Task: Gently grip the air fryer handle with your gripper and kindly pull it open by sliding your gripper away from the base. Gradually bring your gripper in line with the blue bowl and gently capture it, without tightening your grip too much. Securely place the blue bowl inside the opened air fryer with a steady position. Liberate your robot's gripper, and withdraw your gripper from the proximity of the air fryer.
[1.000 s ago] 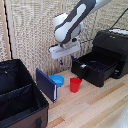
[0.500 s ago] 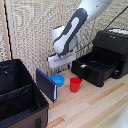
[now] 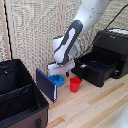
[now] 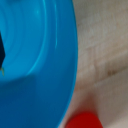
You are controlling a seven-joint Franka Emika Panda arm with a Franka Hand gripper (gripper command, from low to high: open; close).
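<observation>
The black air fryer (image 3: 111, 46) stands at the exterior view's right with its drawer (image 3: 95, 69) pulled out toward the left. I cannot make out its handle. The small blue bowl (image 3: 57, 80) sits on the wooden table beside the red cup (image 3: 75, 84). My gripper (image 3: 61, 73) hangs low right over the bowl, its fingertips showing below the white hand. In the wrist view the bowl (image 4: 35, 60) fills most of the picture. A dark finger (image 4: 2, 52) shows at the edge, far from the bowl's rim. The jaws look open.
A flat dark-blue panel (image 3: 46, 85) stands upright just left of the bowl. A big black fabric case (image 3: 17, 95) sits at the exterior view's left. The red cup (image 4: 82, 120) shows close to the bowl in the wrist view. A slatted wall stands behind.
The arm has come down and slightly to the exterior view's left, bringing the gripper from well above the table to just over the blue bowl. The bowl and cup have not moved.
</observation>
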